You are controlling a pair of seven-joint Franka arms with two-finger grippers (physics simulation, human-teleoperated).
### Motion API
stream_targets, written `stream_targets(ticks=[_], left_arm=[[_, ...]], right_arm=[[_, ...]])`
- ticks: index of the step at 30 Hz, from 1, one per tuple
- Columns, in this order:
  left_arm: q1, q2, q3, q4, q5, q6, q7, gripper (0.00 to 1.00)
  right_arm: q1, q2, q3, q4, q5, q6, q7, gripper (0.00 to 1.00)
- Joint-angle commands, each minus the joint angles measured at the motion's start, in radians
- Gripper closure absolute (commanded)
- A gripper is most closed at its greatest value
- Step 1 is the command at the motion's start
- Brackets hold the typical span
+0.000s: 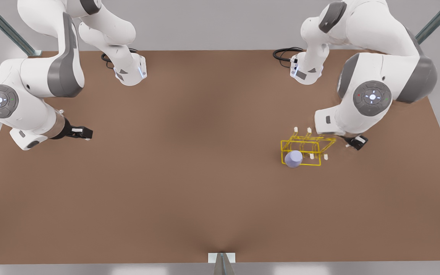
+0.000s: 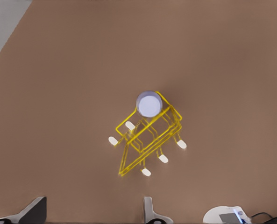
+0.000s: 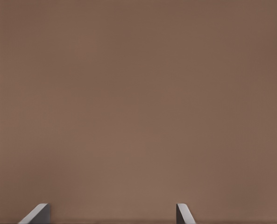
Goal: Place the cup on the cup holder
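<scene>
So your brown table takes up pretty much everything in the front view, with one white Franka arm on each side of it. The arm on the front view's right is your left one, since its wrist camera looks down on the rack. The arm on the front view's left is your right one, just parked out there over bare tabletop, well apart from the action.

Next down, the yellow wire cup holder sits on the table at the front view's right, white-tipped pegs sticking out of it. Your left gripper hangs just beside it, off the end farthest from the cup. In the left wrist view its fingers stand spread apart with nothing between them.

Your right gripper is near the table's edge at the front view's left, and its fingers are spread wide too, holding nothing.

Smallest thing: the lavender-blue cup sits on the corner of the rack nearest the camera, over one of the pegs by the look of the left wrist view
</scene>
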Motion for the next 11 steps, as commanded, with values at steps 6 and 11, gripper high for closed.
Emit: stream_targets(ticks=[6, 11], left_arm=[[0.020, -0.252, 0.025, -0.340, -0.157, 0.200, -0.571, 0.00], [0.017, -0.259, 0.048, -0.339, -0.163, 0.194, -0.572, 0.00]], right_arm=[[0.005, 0.001, 0.000, -0.001, 0.016, 0.004, 0.004, 0.00], [0.006, 0.001, 0.002, -0.001, 0.016, 0.007, 0.006, 0.00]])
